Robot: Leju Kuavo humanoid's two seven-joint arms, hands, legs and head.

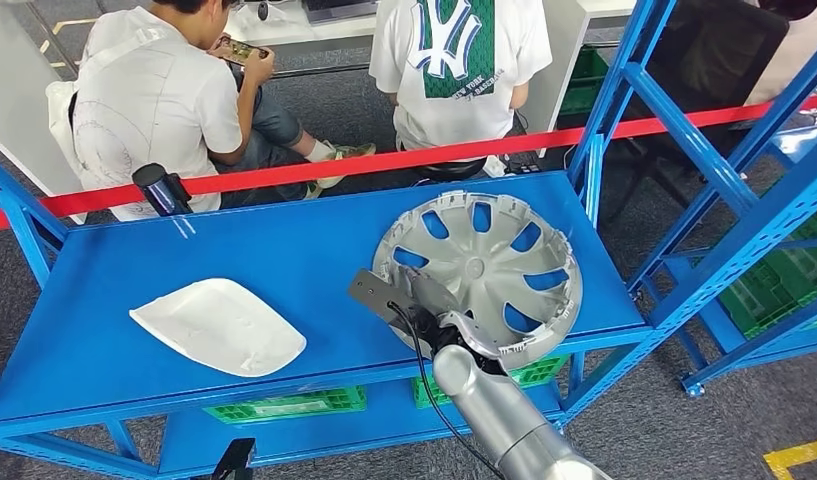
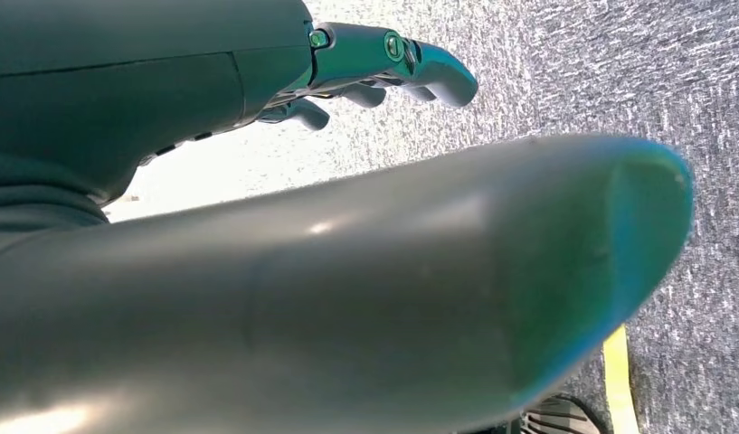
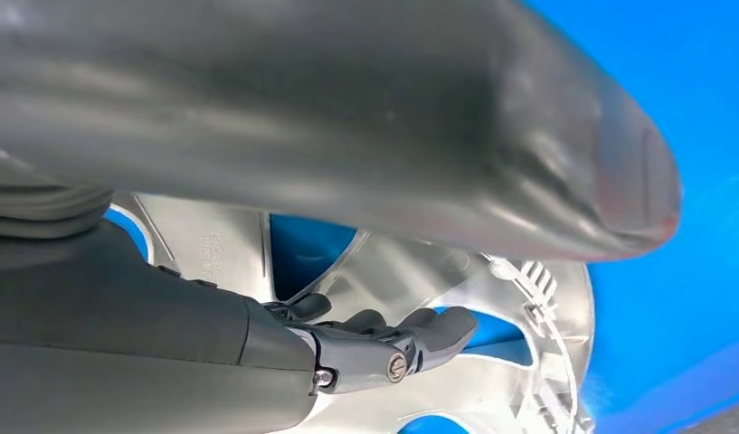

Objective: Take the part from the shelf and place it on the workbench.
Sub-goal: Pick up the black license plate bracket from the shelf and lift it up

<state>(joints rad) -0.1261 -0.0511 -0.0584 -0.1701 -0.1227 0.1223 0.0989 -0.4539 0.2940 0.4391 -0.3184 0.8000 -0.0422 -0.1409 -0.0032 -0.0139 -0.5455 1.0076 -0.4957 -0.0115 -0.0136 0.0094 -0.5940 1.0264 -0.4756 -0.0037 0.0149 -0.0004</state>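
Blue shelf top [image 1: 284,250] in front of red tape [image 1: 284,178], right hand [image 1: 439,315] grasping silver wheel cover [image 1: 484,262] at near edge, white panel [image 1: 219,325] well apart, left hand [image 2: 383,68] released over grey carpet [image 2: 664,81]

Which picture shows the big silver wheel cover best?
The head view: the whole wheel cover is on the blue shelf. The right wrist view shows just some spokes behind the right hand's fingers. The left wrist view looks at the floor.

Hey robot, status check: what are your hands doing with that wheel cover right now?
Right hand on the hubcap, fingers against its spokes; grasp unconfirmed. Left hand open, hanging over floor. Hubcap tilted up on blue shelf; white panel lies apart.
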